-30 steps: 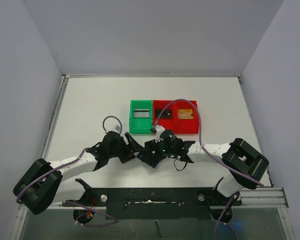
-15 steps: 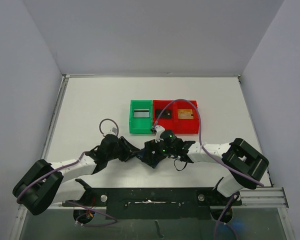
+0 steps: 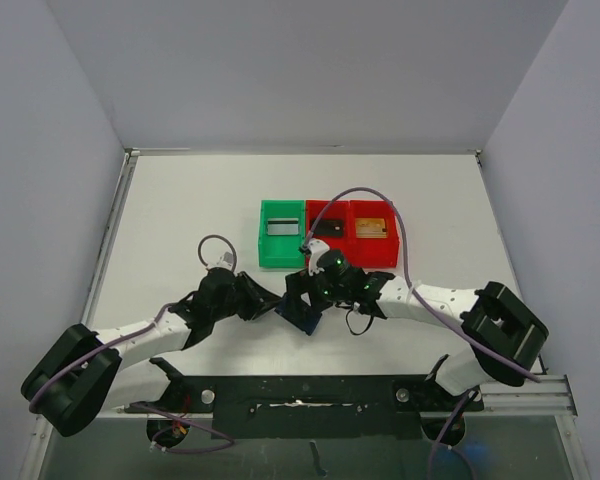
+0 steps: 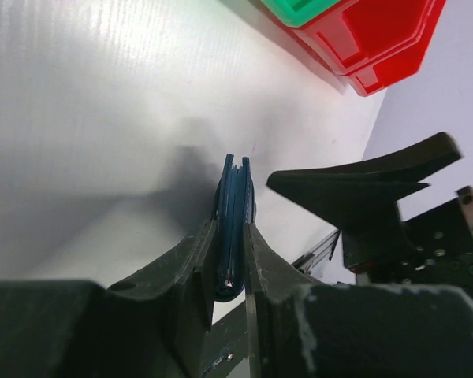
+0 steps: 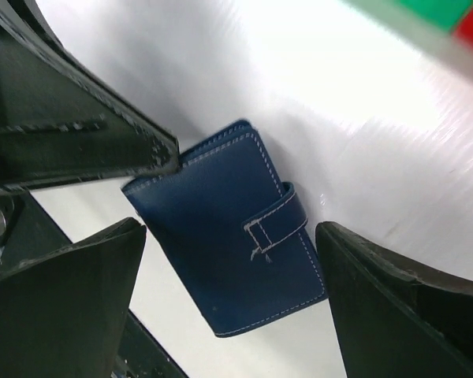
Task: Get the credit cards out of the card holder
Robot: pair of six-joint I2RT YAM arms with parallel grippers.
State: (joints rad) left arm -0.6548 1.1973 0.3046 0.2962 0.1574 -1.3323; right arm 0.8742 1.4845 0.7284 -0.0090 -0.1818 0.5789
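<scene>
The card holder (image 5: 229,260) is a closed navy wallet with a strap tab, lying low over the white table. My left gripper (image 4: 232,228) is shut on one edge of the card holder (image 4: 235,197), which shows edge-on between its fingers. My right gripper (image 5: 230,232) stands open over it, fingers wide on both sides and not touching. From above, the card holder (image 3: 300,318) peeks out between the two grippers. The credit cards lie in the bins: a silver card (image 3: 280,228), a black card (image 3: 320,228), a gold card (image 3: 371,228).
A green bin (image 3: 263,255) and a double red bin (image 3: 375,257) stand side by side just beyond the grippers. The red bin's corner (image 4: 370,47) shows in the left wrist view. Walls enclose the table on three sides.
My left gripper has closed onto the card holder. My right gripper has opened wider and drawn back a little, so the blue holder now shows from above.
</scene>
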